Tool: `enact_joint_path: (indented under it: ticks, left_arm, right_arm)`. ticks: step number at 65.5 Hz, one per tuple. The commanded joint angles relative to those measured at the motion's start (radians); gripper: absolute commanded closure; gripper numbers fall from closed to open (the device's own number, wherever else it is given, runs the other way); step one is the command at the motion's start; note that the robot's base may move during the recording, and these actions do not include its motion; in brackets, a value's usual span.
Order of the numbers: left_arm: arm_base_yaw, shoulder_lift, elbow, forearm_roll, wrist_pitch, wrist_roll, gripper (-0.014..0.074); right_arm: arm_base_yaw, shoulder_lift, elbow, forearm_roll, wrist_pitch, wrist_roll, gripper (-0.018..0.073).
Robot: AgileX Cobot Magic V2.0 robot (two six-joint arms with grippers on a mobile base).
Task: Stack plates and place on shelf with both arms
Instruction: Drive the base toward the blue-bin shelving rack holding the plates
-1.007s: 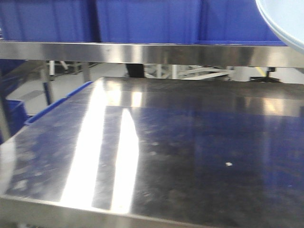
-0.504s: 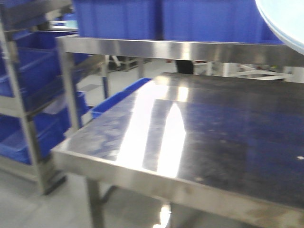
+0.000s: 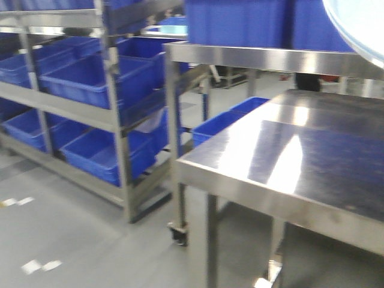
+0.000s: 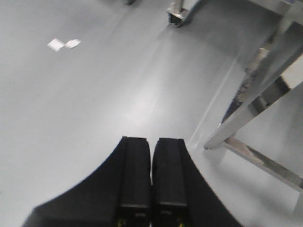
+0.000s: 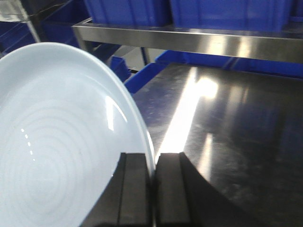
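A pale bluish-white plate [image 5: 52,142] with faint rings fills the left of the right wrist view, held tilted above the dark steel tabletop [image 5: 236,132]. My right gripper [image 5: 154,155] is shut on its rim, one finger on each face. The same plate's edge [image 3: 360,24] shows in the front view's top right corner; whether a second plate lies against it I cannot tell. The steel shelf racking [image 3: 78,111] stands at the left. My left gripper [image 4: 151,139] is shut on nothing, hanging over grey floor.
Blue crates [image 3: 90,81] fill the racking's levels, and more sit on the rail [image 3: 270,59] above the table. The table's near corner [image 3: 186,165] juts out over a castor [image 3: 178,233]. A steel leg and brace [image 4: 255,109] stand right of the left gripper.
The front view has swung left: the table slid to the right of the picture, and the racking with blue crates and the floor came into view. The plate stays in the top right corner.
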Motion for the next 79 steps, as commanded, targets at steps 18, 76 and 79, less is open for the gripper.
enact_joint_path:
  ticks: [18, 76, 79]
  left_arm:
    - [-0.008, -0.004, -0.026, -0.003, -0.060, 0.001, 0.0514]
    - [-0.008, -0.004, -0.026, -0.003, -0.060, 0.001, 0.0514]
    - [-0.008, -0.004, -0.026, -0.003, -0.060, 0.001, 0.0514]
  right_arm:
    - [-0.006, 0.003, -0.032, -0.007, -0.105, -0.003, 0.0503]
    - [-0.005, 0.003, -0.032, -0.007, -0.104, -0.003, 0.0503]
    - [-0.005, 0.003, -0.032, -0.007, -0.104, -0.003, 0.0503]
